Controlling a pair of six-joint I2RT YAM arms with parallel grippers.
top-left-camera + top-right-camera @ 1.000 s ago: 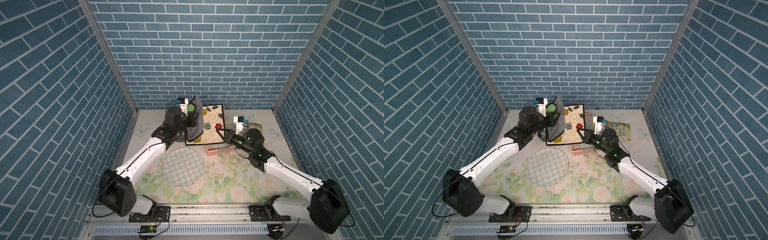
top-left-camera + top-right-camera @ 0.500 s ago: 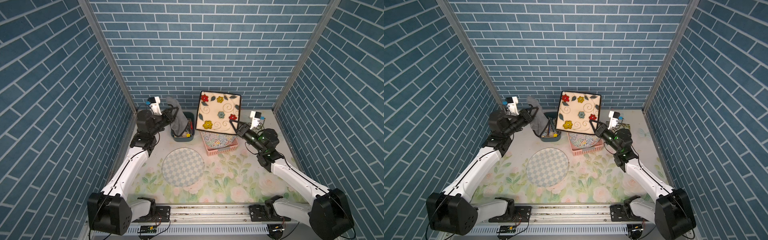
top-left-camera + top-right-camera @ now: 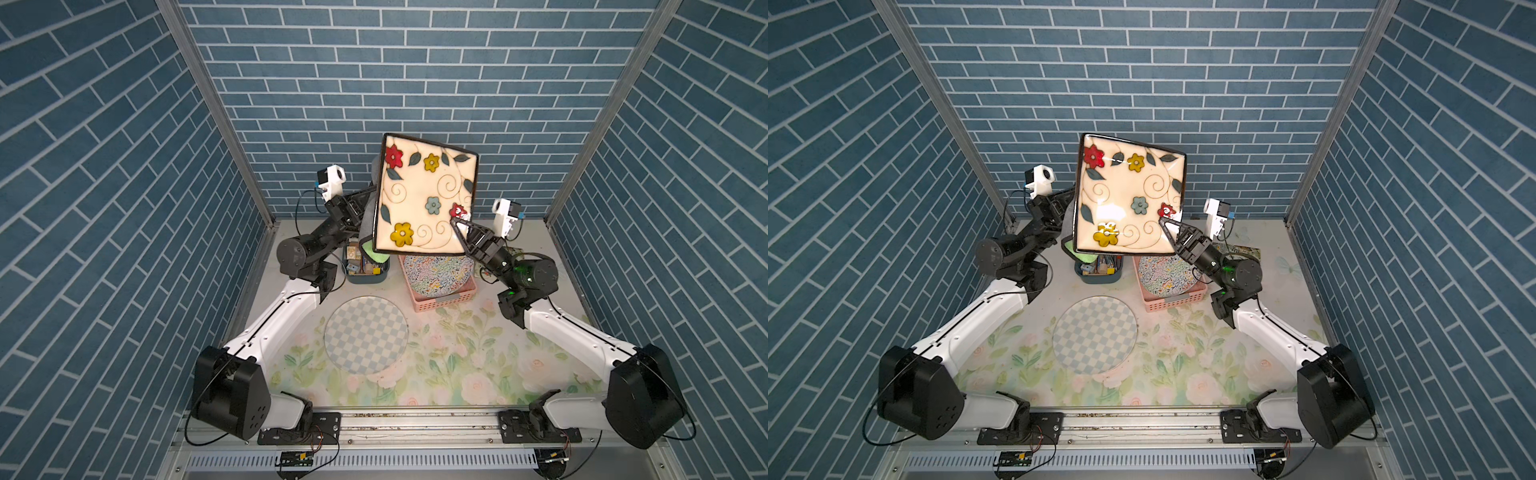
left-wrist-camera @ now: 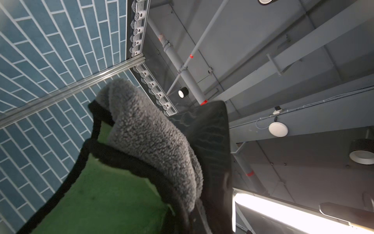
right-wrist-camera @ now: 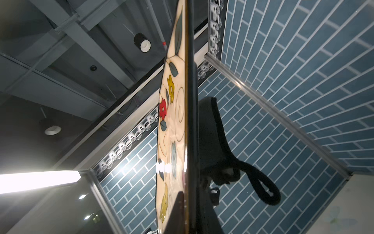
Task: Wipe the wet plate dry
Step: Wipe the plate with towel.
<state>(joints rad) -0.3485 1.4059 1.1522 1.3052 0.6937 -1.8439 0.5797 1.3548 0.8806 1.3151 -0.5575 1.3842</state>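
Blue-and-white checked round mat [image 3: 365,334] lies nearest on the flowered table [image 3: 457,374]. Beyond it, a pink basket [image 3: 440,303] holds a swirl-patterned plate [image 3: 436,272], with a teal bin [image 3: 368,278] just beside it. Above these, the right claw [image 3: 459,223] is clamped on a lower corner of the square flowered plate [image 3: 424,195], which is raised clear of the table and tilted up, its face showing in both top views. Behind it, the left claw [image 3: 362,202] grips a grey-and-green cloth [image 4: 145,141] lying against the plate's dark back.
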